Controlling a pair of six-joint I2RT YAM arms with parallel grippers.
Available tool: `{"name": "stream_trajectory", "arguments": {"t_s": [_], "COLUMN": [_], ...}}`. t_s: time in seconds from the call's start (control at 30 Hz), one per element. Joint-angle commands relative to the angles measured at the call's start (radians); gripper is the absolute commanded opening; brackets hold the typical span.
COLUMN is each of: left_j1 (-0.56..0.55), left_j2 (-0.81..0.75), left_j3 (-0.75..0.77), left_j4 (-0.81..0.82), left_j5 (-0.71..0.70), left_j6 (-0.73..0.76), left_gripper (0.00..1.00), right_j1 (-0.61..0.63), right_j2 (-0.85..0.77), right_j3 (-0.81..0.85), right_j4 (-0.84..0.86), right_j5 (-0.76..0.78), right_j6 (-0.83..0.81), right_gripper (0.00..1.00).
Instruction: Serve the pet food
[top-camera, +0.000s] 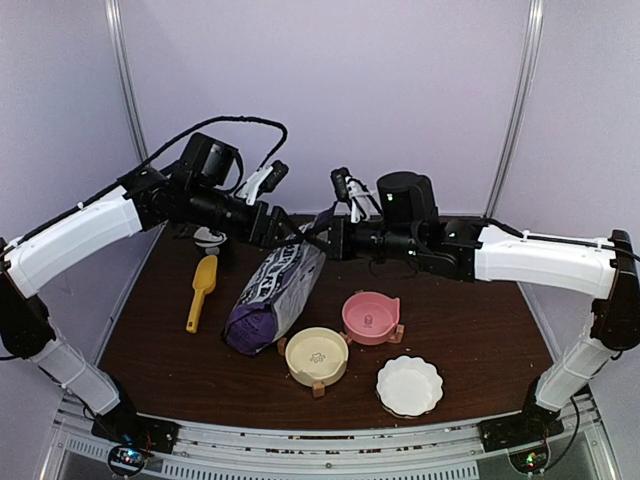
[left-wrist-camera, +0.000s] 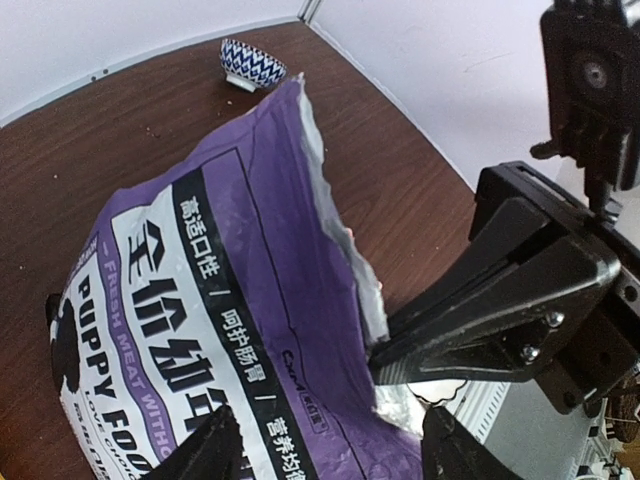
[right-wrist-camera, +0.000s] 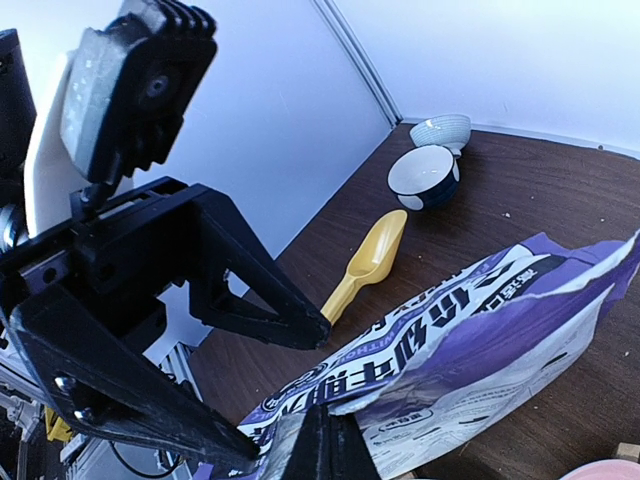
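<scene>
The purple "PUPPY FOOD" bag (top-camera: 272, 297) lies on the brown table with its torn top raised toward the back. It also shows in the left wrist view (left-wrist-camera: 230, 270) and the right wrist view (right-wrist-camera: 500, 330). My right gripper (top-camera: 320, 240) is shut on the torn top edge; in its own view the fingers (right-wrist-camera: 330, 445) pinch the edge. My left gripper (top-camera: 283, 230) is open, its jaws on either side of the bag's top (left-wrist-camera: 335, 440), facing the right gripper. No kibble shows; the pet food is hidden inside the bag.
A yellow scoop (top-camera: 200, 290) lies left of the bag. A pink bowl (top-camera: 370, 317), a cream bowl (top-camera: 317, 355) and a white scalloped dish (top-camera: 409, 385) stand at the front right. Small patterned bowls (right-wrist-camera: 425, 175) sit at the back left corner.
</scene>
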Motion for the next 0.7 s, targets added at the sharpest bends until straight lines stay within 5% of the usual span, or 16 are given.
{"name": "stream_trajectory", "arguments": {"t_s": [0.0, 0.27, 0.67], "left_j1": [0.003, 0.005, 0.005], "left_j2": [0.024, 0.065, 0.098], "left_j3": [0.04, 0.068, 0.082], "left_j4": [-0.033, -0.04, -0.043], "left_j5": [0.03, 0.04, 0.111], "left_j6": [-0.01, -0.041, -0.06], "left_gripper": [0.63, 0.49, 0.12], "right_j1": [0.034, 0.056, 0.062], "right_j2": [-0.013, -0.022, -0.035], "right_j3": [0.008, 0.009, -0.003], "right_j4": [0.093, 0.058, 0.046], "right_j5": [-0.008, 0.04, 0.062], "right_j6": [-0.023, -0.071, -0.093], "right_gripper": [0.0, 0.0, 0.0]}}
